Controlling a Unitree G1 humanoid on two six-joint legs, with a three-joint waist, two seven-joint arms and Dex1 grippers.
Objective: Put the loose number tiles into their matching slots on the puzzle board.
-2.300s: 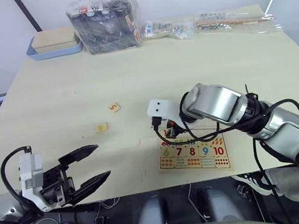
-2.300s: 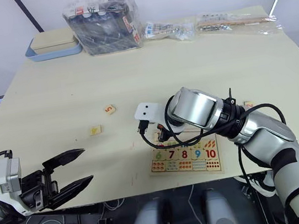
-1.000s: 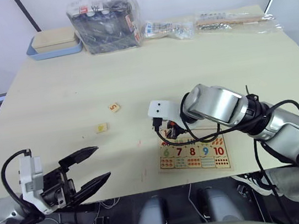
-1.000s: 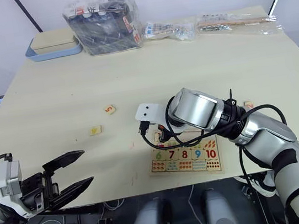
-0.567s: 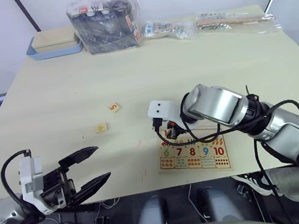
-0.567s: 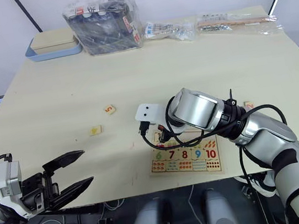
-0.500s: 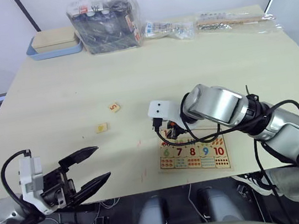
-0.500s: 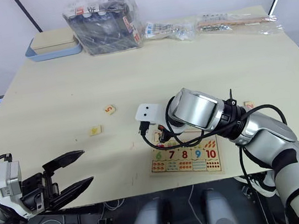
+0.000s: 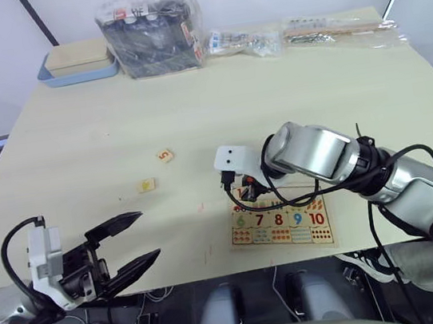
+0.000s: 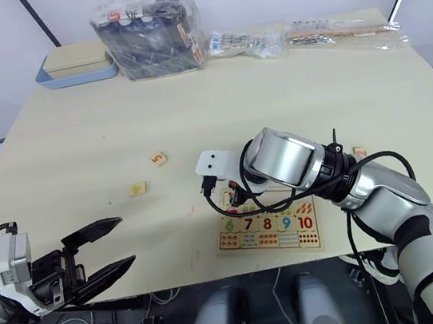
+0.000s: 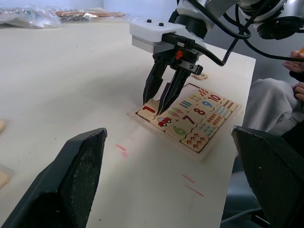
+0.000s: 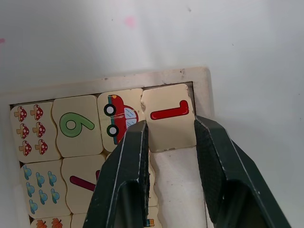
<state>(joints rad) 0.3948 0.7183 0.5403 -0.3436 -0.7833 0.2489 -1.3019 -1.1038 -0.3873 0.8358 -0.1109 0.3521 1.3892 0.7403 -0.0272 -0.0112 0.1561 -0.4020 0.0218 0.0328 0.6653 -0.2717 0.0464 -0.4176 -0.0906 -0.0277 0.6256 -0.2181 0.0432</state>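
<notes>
Right wrist view: the right gripper (image 12: 170, 135) stands over the corner slot of the puzzle board (image 12: 202, 78), its two black fingers (image 12: 124, 185) set narrowly on either side of the tile printed with a red 1 (image 12: 169, 117); the tile lies in or just over that slot beside the red car picture (image 12: 118, 121), and whether the fingers press it or merely flank it cannot be told, nor whether it is fully seated. Handling, by judgement: small flat wooden tile, light, rigid, smooth-faced, apt to tip or jam if lowered at a tilt; best taken by two opposite edges, as here. Loose stock on the table (image 9: 193, 109): the tile with a 5 (image 9: 166, 155) and a second tile (image 9: 146, 185), its digit too small to read, both well apart from the board. A further small tile-like piece (image 10: 360, 151) lies near the right arm, unreadable. The board's upper row is largely hidden by the right arm in the head views. The left gripper (image 9: 123, 243) hovers at the table's near edge, jaws wide, holding nothing.
</notes>
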